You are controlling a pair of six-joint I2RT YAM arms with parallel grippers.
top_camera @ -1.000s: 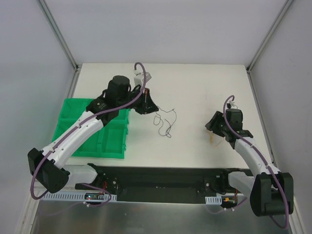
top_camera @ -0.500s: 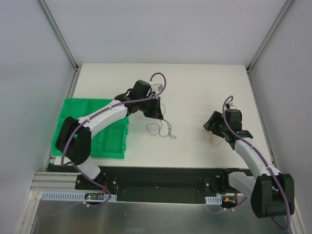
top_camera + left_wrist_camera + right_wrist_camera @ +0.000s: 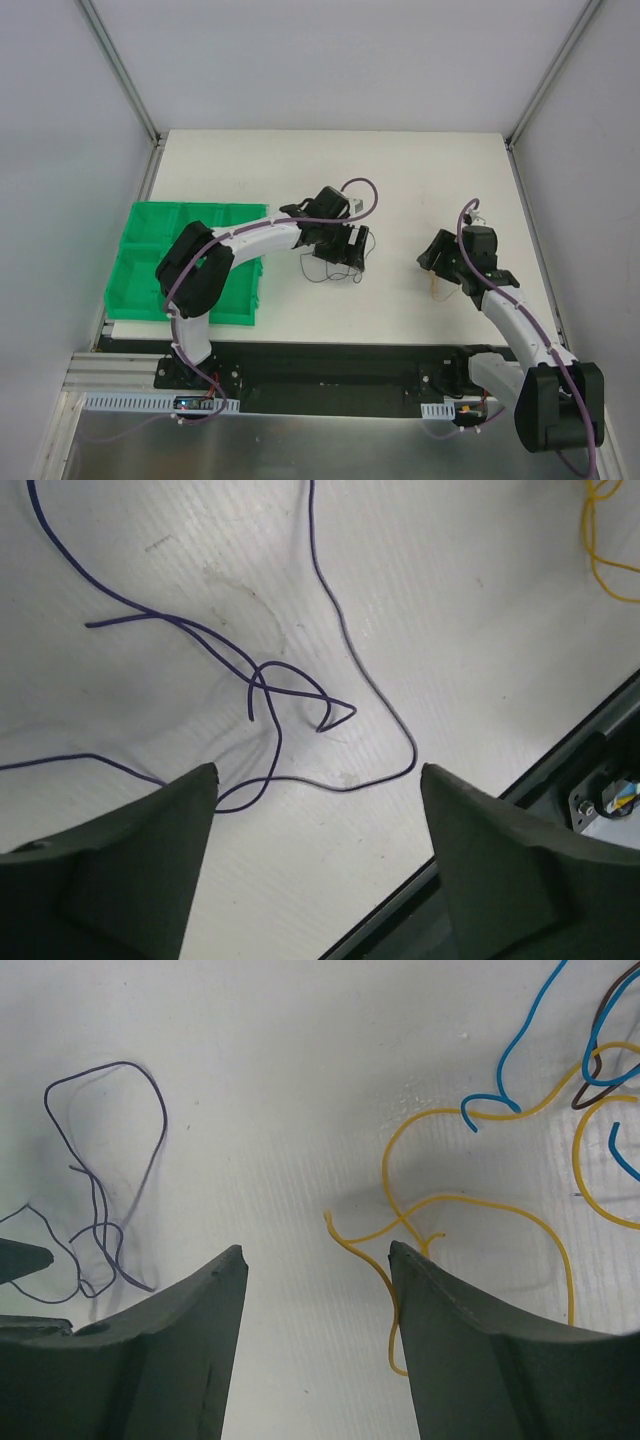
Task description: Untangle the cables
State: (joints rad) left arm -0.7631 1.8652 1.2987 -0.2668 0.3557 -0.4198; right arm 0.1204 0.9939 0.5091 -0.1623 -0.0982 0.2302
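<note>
White desk (image 3: pixel 420 175), matt and finely ribbed up close, marked by a faint stain (image 3: pixel 232 583). Closed in by plain grey walls: back wall (image 3: pixel 330 60), left wall (image 3: pixel 50 160), right wall (image 3: pixel 600 190). Two slanted metal posts (image 3: pixel 120 70) rising from the far corners. Black rail (image 3: pixel 330 362) along the near edge, with a white slotted strip (image 3: pixel 130 402) beside it at the left and a brushed metal plate (image 3: pixel 330 450) below. Lit evenly from above, casting only soft, short shadows.
</note>
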